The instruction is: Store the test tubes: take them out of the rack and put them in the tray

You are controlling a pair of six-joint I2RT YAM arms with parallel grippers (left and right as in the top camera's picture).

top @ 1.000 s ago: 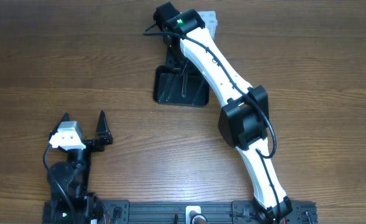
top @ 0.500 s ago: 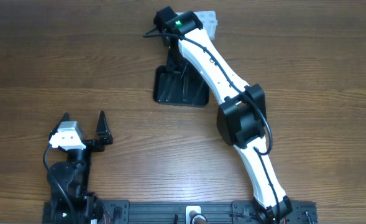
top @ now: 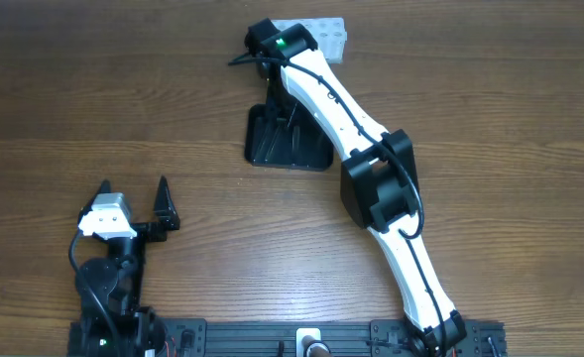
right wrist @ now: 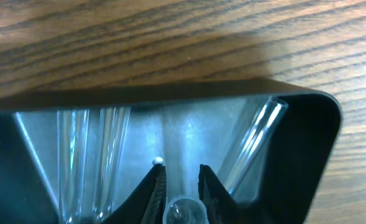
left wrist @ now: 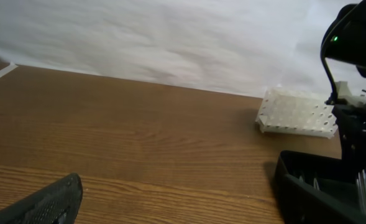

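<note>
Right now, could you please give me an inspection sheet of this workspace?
Surface: wooden table.
Job's things: white rack at the far side; black tray nearer, with test tubes lying in it.
Clutter: nothing seen.
Grippers: left gripper open, near its base; right gripper over the tray, part open, lowering over a tube.
Cables: black cable along the right arm.
Surroundings: white backdrop.

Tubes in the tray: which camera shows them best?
Right wrist view: looks straight into the tray, tubes plain. In the top view the right arm covers part of it; the left wrist view catches a few at its edge.
</note>
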